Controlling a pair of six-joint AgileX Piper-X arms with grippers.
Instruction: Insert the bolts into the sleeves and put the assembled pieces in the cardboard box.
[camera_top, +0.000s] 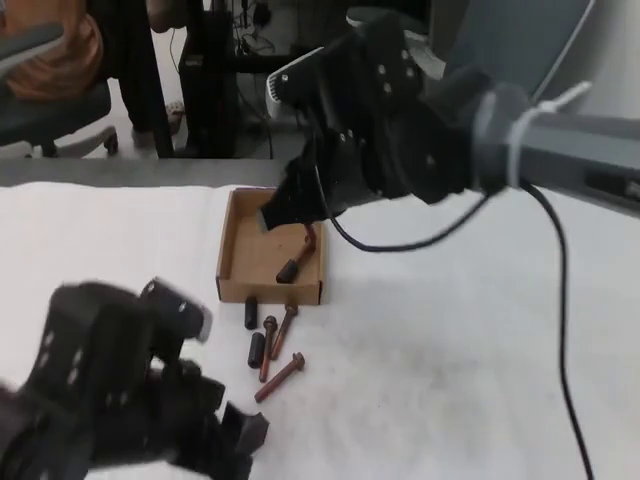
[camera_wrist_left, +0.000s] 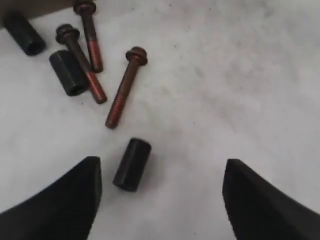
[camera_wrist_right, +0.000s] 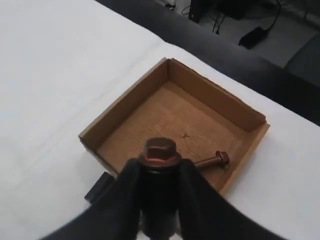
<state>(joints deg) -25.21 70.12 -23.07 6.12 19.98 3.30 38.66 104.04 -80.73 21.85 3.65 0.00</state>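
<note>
Lying loose on the white desk (camera_wrist_left: 240, 75), three reddish threaded bolts (camera_wrist_left: 125, 85) and three short black sleeves (camera_wrist_left: 131, 164) were seen in front of the left gripper (camera_wrist_left: 162, 167), which was held released and empty. One assembled piece (camera_wrist_right: 160, 152), bolt in sleeve, was grasped by the right gripper (camera_wrist_right: 160, 172) above the brown cardboard box (camera_wrist_right: 125, 107), in which a second piece (camera_top: 296, 260) was laid.

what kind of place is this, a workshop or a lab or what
Probably a robotics lab or office workroom: a bench under white cloth, a grey wheeled office chair behind it, and black cables trailing beyond the bench's far edge.
</note>
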